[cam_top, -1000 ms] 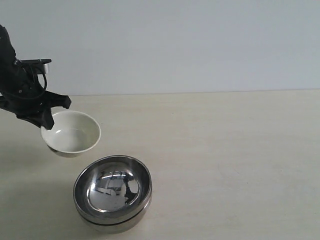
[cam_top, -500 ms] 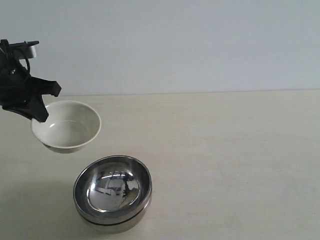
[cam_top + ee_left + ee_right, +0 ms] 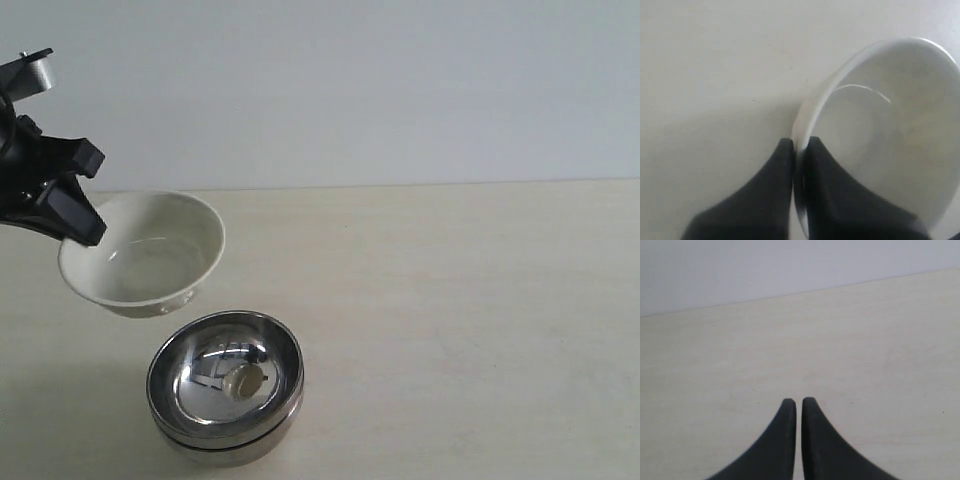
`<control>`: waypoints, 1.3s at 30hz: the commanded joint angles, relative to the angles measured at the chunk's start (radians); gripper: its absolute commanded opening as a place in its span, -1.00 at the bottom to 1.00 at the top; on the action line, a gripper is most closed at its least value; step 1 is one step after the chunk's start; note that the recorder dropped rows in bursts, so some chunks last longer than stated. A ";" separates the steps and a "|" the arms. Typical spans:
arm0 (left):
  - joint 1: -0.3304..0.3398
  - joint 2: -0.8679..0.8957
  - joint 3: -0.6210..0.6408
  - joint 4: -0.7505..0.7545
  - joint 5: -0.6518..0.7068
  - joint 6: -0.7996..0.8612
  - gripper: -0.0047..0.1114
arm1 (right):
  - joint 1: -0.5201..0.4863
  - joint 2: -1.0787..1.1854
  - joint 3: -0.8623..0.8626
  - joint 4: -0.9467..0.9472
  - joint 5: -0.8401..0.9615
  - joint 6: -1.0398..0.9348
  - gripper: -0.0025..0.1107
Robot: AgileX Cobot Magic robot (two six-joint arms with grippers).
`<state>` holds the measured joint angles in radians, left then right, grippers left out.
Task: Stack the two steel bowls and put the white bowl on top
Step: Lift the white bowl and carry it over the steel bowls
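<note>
steel stacking looks done: the two steel bowls [image 3: 225, 390] sit nested on the table [image 3: 470, 320], lower left of centre in the exterior frame. the white bowl [image 3: 150, 260] is in the air up and left of the stack, tilted a bit, not over it yet. the left gripper [image 3: 800, 145] is clamped on its rim, one finger inside the wall and one outside. the right gripper [image 3: 799, 402] is closed on nothing, only bare tabletop under it. left to do, as i read it: carry the white bowl over the stack centre, level it, lower it in, let go.
</note>
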<state>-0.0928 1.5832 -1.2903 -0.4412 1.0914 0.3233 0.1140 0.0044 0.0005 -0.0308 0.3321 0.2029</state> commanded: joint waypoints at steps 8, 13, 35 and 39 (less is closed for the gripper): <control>-0.139 -0.022 0.059 -0.041 -0.018 0.035 -0.85 | -0.004 -0.004 0.000 -0.006 -0.010 -0.001 -0.96; -0.196 -0.022 0.062 -0.041 -0.026 0.035 -0.85 | -0.004 -0.004 0.000 -0.006 -0.010 -0.001 -0.96; -0.208 0.133 0.169 -0.086 -0.191 0.096 -0.85 | -0.004 -0.004 0.000 -0.006 -0.010 -0.001 -0.96; -0.208 0.133 0.169 -0.056 -0.209 0.096 -0.85 | -0.004 -0.004 0.000 -0.006 -0.010 -0.001 -0.96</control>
<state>-0.2923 1.7182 -1.1229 -0.4998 0.8937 0.4127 0.1119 0.0044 0.0005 -0.0308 0.3321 0.2029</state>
